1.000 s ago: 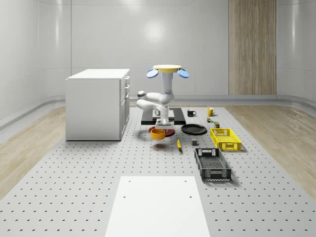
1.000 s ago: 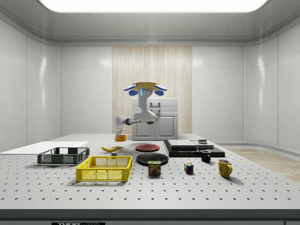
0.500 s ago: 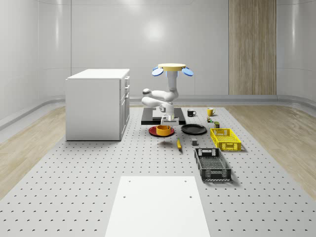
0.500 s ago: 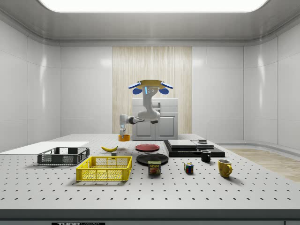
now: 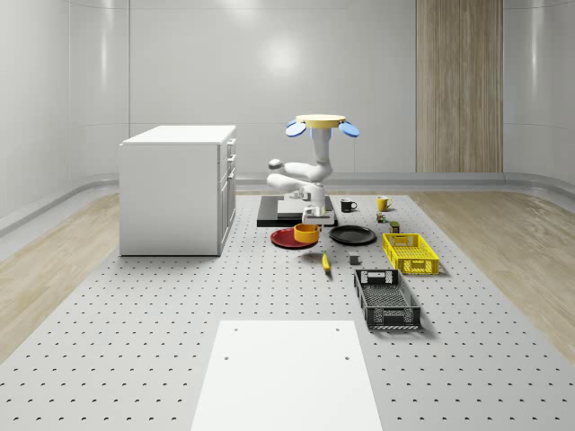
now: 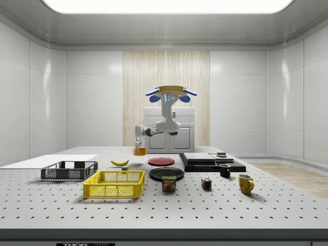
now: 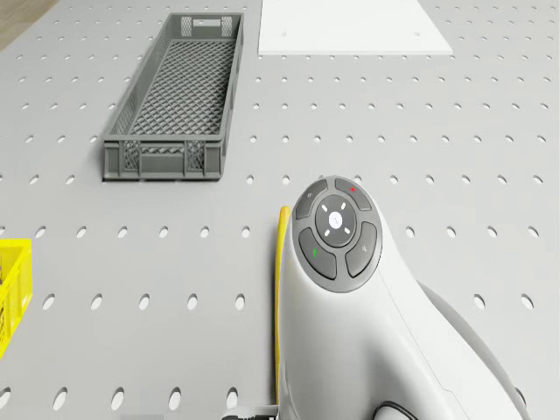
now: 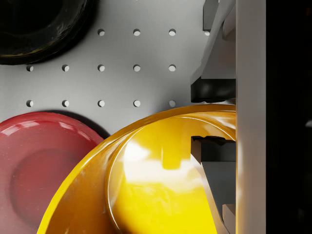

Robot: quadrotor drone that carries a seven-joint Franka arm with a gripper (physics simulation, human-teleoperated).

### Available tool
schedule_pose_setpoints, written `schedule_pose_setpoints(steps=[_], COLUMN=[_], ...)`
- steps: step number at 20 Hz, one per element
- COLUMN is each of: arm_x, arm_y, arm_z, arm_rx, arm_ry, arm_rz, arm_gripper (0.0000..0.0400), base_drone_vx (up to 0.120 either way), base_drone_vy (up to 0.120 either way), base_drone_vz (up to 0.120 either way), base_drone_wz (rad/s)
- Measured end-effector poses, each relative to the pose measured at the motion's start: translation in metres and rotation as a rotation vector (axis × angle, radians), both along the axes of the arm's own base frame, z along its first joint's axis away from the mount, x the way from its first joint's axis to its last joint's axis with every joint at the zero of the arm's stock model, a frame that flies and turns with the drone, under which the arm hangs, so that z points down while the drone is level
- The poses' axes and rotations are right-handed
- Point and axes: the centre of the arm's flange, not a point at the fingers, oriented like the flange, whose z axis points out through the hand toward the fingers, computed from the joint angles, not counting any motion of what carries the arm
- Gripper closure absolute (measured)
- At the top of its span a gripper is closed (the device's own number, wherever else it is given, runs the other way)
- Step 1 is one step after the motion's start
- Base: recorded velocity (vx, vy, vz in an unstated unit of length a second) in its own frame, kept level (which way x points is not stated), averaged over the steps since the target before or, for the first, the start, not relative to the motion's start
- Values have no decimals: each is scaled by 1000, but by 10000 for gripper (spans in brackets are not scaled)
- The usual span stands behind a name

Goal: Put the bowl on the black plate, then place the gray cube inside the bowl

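Overhead, white walls, perforated gray table point(image 5: 135, 314), drone point(image 5: 322, 123) hovering

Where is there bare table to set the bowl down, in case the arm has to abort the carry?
Bare table lies between the cabinet and the white sheet. It is crowded around the red plate, black plate, banana and crates. The gripper holds the bowl above the red plate's edge.
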Motion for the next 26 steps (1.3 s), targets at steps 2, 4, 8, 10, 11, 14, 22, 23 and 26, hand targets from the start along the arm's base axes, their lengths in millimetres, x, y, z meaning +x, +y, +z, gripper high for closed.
schedule_pose_setpoints(steps=[2, 4, 8, 10, 11, 14, 22, 23, 26], arm_x=[0, 0, 0, 0, 0, 0, 0, 0, 0], arm_y=[0, 0, 0, 0, 0, 0, 0, 0, 0], arm_z=[0, 0, 0, 0, 0, 0, 0, 0, 0], arm_rx=[0, 0, 0, 0, 0, 0, 0, 0, 0], arm_ry=[0, 0, 0, 0, 0, 0, 0, 0, 0], arm_rz=[0, 0, 0, 0, 0, 0, 0, 0, 0], arm_gripper=[300, 300, 300, 300, 300, 300, 300, 300, 300], base_drone_vx=[-120, -120, -120, -120, -120, -120, -120, -120, -120], base_drone_vy=[120, 120, 120, 120, 120, 120, 120, 120, 120], base_drone_vz=[0, 0, 0, 0, 0, 0, 0, 0, 0], base_drone_wz=[0, 0, 0, 0, 0, 0, 0, 0, 0])
